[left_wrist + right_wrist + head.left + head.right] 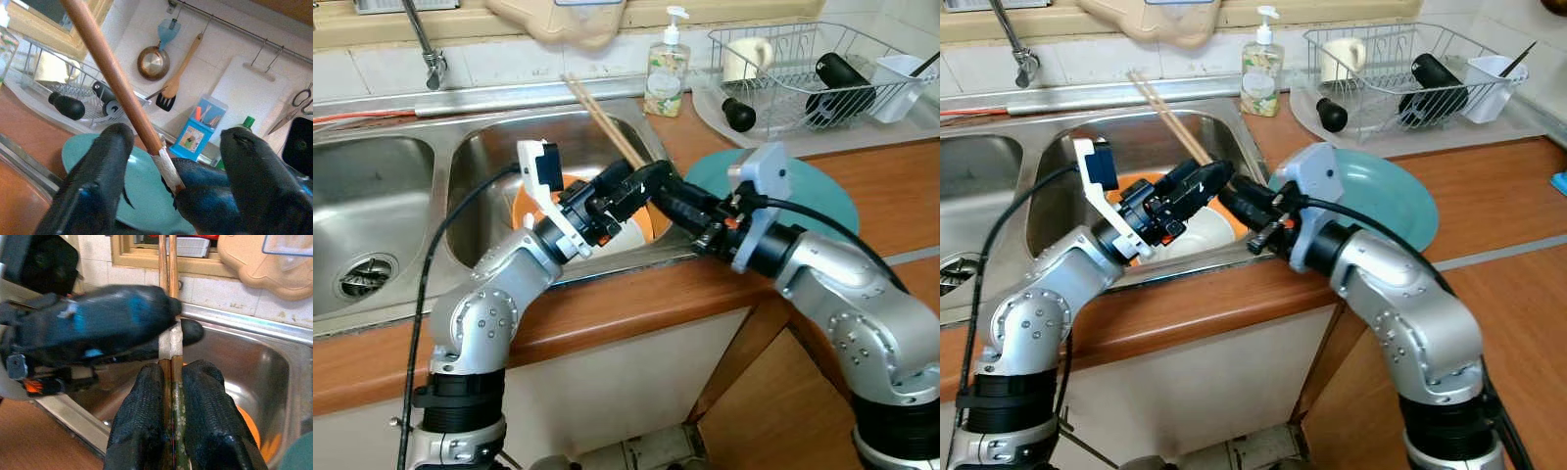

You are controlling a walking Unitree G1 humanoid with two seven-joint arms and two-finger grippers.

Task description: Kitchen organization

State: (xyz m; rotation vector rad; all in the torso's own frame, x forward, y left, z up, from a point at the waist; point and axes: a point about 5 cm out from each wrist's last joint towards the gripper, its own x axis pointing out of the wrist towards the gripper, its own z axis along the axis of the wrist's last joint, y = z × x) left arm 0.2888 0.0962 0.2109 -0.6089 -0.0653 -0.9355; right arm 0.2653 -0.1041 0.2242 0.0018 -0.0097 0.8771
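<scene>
Right hand [171, 396] pinching chopsticks [605, 122] over the sink [489, 157]; left hand [171, 161] spread around them. Risk: they slip into the sink if right releases early.

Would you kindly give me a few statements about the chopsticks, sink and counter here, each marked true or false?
1. The right gripper is shut on the chopsticks. True.
2. The left gripper has its fingers spread either side of the chopsticks. True.
3. The teal plate lies in the sink. False: it rests on the wooden counter.
4. The soap bottle stands inside the dish rack. False: it stands beside it, behind the sink.
5. An orange bowl sits in the sink. True.
</scene>
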